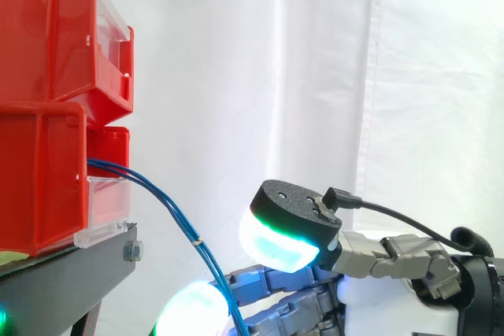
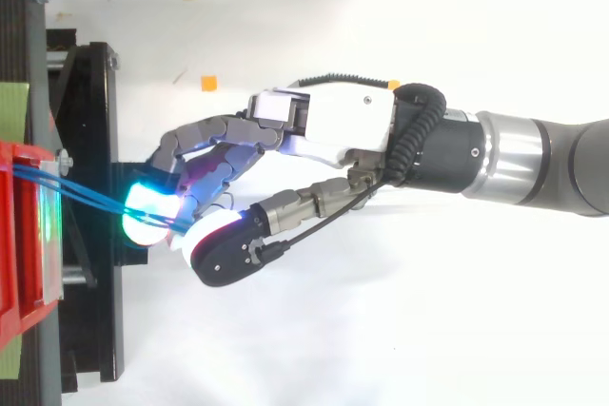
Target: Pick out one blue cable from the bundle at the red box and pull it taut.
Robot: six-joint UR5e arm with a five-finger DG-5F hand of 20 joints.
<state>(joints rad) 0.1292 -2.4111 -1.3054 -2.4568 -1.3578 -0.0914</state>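
Several thin blue cables (image 1: pixel 157 202) leave the front of the lower red box (image 1: pixel 39 179) and hang in a slack curve down to the right. From above, the cables (image 2: pixel 86 192) run from the red box (image 2: pixel 19 263) across a cyan-glowing fingertip (image 2: pixel 150 202). My hand (image 2: pixel 324 125) reaches in from the right with loosely bent fingers. In the side view the hand (image 1: pixel 291 218) holds its thumb above the other fingers, and the cables drop through the gap without being pinched. A small yellow band (image 1: pixel 198 239) marks one cable.
A second red bin (image 1: pixel 55 37) sits stacked on the lower one. Both rest on a black stand (image 1: pixel 71 273), which the hand nearly reaches in the top view. A small orange scrap (image 2: pixel 207 83) lies on the white surface. A white curtain hangs behind.
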